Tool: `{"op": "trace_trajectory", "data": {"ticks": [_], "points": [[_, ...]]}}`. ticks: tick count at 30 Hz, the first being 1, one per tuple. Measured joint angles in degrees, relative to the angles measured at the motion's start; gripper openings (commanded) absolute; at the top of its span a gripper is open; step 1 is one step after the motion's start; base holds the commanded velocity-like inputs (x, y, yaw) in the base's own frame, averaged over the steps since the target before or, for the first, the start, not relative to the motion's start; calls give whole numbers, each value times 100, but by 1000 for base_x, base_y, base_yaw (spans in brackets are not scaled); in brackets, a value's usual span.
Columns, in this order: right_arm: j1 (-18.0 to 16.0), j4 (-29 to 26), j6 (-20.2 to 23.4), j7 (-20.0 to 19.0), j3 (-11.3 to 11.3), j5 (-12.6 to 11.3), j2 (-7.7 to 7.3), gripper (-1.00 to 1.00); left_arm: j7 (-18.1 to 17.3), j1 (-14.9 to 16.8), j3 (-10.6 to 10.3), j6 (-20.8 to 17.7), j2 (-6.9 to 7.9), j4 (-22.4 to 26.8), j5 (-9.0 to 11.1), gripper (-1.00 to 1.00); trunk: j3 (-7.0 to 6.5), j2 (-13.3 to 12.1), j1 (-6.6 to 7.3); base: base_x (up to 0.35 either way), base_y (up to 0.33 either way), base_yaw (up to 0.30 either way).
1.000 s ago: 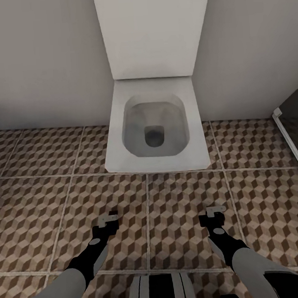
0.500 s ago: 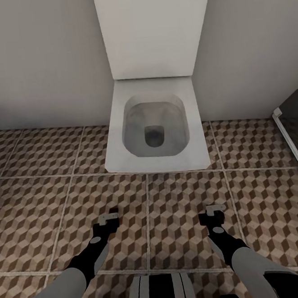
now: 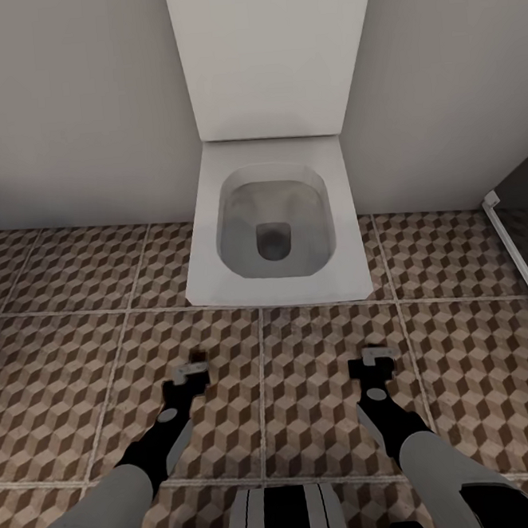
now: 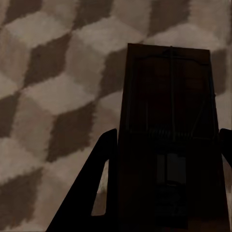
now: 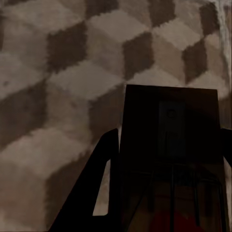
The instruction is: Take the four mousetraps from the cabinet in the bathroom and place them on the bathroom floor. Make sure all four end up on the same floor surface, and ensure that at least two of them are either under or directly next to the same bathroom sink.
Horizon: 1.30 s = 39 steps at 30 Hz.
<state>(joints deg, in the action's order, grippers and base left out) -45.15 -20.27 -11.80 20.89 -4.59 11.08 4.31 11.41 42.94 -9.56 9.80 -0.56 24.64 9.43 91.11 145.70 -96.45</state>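
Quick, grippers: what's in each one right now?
Left gripper: shut on a mousetrap, held between its fingers above the bathroom floor.
Right gripper: shut on another mousetrap, also above the floor.

head downward, wrists close above floor [image 3: 307, 388]

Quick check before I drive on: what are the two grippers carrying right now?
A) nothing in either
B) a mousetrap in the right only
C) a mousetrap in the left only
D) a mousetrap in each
D: in each wrist view a dark flat board with wire parts sits between the fingers, the left gripper on one mousetrap, the right gripper on another mousetrap, both above the bathroom floor.
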Motion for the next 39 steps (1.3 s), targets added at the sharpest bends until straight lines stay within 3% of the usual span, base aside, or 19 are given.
{"op": "trace_trajectory", "data": {"ticks": [4, 10, 14, 17, 20, 39], "points": [[0, -39, -23, 442, 3, -1, 8, -100, 116, 7, 23, 499, 17, -56, 29, -100, 0, 0, 0, 0, 0, 0], [0, -70, 1, 694, 5, -16, 13, -100, 388, 9, 26, 679, 23, -75, 48, -100, 0, 0, 0, 0, 0, 0], [0, -83, 42, 703, 8, -18, 11, -100, 408, 9, 29, 470, 27, -45, 62, -100, 0, 0, 0, 0, 0, 0], [0, -87, 54, 644, 40, 32, 11, -100, 394, 9, 26, -2, 45, 12, 52, -100, 0, 0, 0, 0, 0, 0], [0, -89, 58, 590, 52, 55, 11, -100, 338, 10, 20, -159, 56, 31, 48, -100, 0, 0, 0, 0, 0, 0], [0, -85, 148, 532, 52, 41, -7, -100, 171, 10, 13, -227, -15, 32, -4, -100, 0, 0, 0, 0, 0, 0]]}}
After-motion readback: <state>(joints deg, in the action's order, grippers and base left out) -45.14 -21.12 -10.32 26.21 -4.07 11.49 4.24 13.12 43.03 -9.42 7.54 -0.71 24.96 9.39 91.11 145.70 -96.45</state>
